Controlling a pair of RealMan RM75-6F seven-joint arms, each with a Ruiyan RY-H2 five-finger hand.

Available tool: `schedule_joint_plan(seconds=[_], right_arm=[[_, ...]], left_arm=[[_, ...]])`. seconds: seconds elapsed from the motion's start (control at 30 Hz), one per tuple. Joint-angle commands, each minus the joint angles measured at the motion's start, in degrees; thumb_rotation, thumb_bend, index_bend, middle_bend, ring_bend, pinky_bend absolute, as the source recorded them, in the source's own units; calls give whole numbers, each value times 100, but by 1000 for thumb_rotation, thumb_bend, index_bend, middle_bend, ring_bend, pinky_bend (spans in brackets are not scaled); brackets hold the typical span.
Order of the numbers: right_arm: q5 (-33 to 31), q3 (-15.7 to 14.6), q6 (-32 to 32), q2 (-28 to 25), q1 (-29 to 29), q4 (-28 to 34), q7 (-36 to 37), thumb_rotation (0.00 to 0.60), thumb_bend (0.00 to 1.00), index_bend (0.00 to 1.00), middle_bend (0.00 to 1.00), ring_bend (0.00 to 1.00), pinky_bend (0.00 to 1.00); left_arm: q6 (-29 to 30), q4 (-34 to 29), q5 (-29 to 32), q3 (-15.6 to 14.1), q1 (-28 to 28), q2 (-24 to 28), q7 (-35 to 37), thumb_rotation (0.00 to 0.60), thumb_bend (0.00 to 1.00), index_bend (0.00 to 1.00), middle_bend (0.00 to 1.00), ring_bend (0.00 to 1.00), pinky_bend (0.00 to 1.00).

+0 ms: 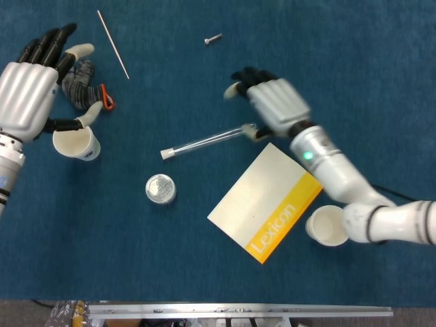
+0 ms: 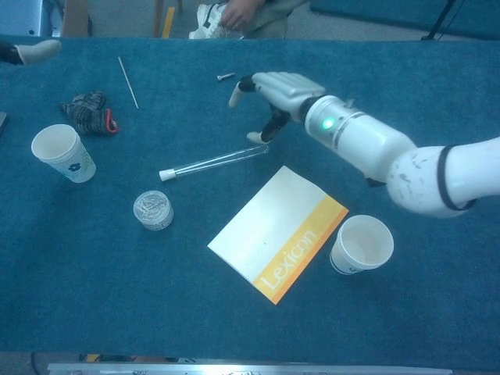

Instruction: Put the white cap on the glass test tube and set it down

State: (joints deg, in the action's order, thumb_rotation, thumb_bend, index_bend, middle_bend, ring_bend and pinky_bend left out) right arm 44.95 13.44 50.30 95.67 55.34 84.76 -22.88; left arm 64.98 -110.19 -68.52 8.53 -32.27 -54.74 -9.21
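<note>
The glass test tube point(image 1: 204, 142) point(image 2: 215, 162) lies flat on the blue table, its white cap point(image 1: 165, 154) point(image 2: 165, 174) fitted on the left end. My right hand point(image 1: 269, 102) point(image 2: 280, 90) hovers just past the tube's right end, fingers spread, holding nothing; its thumb tip is close to the tube's end. My left hand point(image 1: 30, 88) stays at the far left above a paper cup, open and empty; the chest view shows only a fingertip point(image 2: 35, 51) of it.
A paper cup point(image 1: 76, 142) point(image 2: 62, 152) and a dark glove point(image 2: 87, 112) sit at left. A thin rod point(image 1: 112, 43), a screw point(image 1: 213, 39), a round tin point(image 1: 161, 189), a Lexicon booklet point(image 1: 266, 201) and a second cup point(image 1: 328, 225) also lie on the table.
</note>
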Motion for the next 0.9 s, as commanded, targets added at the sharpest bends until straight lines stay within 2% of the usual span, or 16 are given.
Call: schedule_joint_plan(seconds=[0.03,0.17,0.37,0.53,0.9], right_arm=[[458,-150,479,-633,-481,520,248,600,272,290,191,68,124],[869,-271,892,-1275,-960,1025,577,600,303,322,219,90,137],[1348,-577,1325,-1976,-1528,1426,757,600,330,344,235,104,153],[1690,-785,1734,-2473,-2098,1570,1195,600,344,351,235,105,159],[2396,-1235,2636,-3143,-3249,1669,1838,600,353,361,235,106,163]], left_arm=[[125,182,-111,-46,90,-109,-13,323,286,155,1,0,0],[297,466,-215,-86,210,-279,-22,341,286,159,16,0,0],[530,695,-318,-219,445,-335,-183,349,287,166,38,0,0],[924,810,-448,-381,786,-307,-390,350,288,166,50,0,0],[1697,1024,-703,-584,1495,-478,-295,347,288,167,63,0,0]])
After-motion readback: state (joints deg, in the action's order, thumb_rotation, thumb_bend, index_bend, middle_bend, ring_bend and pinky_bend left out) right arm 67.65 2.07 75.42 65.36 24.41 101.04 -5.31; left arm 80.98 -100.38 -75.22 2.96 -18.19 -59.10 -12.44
